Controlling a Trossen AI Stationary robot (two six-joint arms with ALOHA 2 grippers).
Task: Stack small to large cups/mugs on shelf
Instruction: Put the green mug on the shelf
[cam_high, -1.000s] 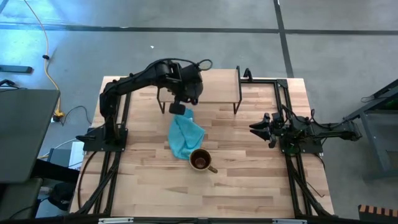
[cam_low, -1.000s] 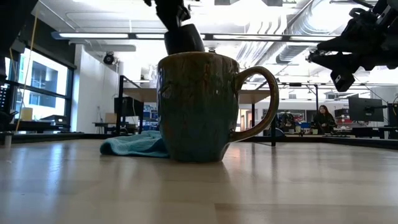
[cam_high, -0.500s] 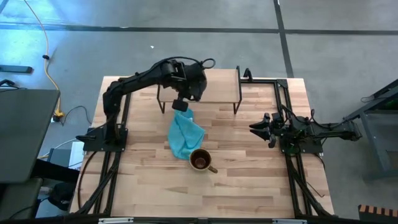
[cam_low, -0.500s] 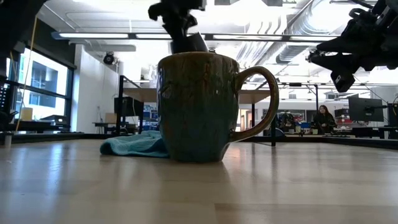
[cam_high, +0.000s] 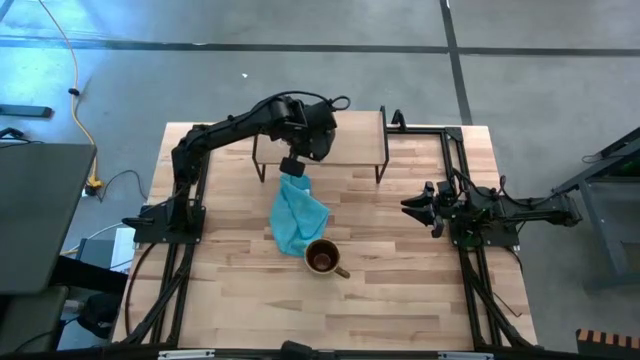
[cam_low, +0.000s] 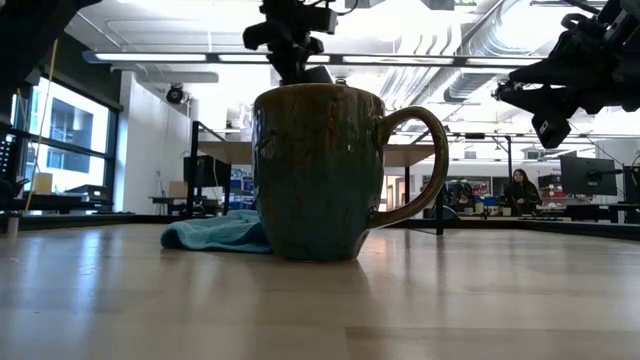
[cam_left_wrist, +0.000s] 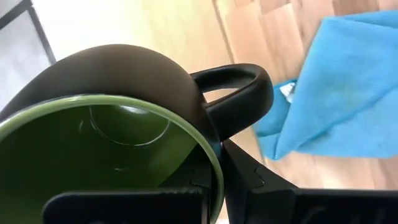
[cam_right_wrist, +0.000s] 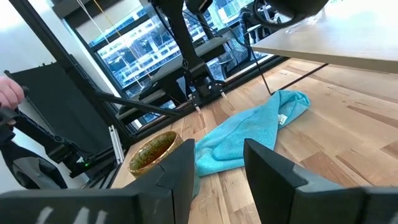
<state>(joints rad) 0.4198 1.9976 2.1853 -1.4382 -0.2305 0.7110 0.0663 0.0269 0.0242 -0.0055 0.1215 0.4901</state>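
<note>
The wooden bench (cam_high: 400, 290) holds a small shelf (cam_high: 350, 125) near its back edge. A blue cloth (cam_high: 296, 215) lies in front of the shelf. The olive-tan mug (cam_high: 322, 258) sits at the cloth's front corner. The left end effector (cam_high: 297, 160) is shut tight on the dark mug (cam_left_wrist: 106, 124), up over the shelf's front edge. The right end effector (cam_high: 410, 204) waits with its fingers apart, holding nothing, off to the shelf's right.
</note>
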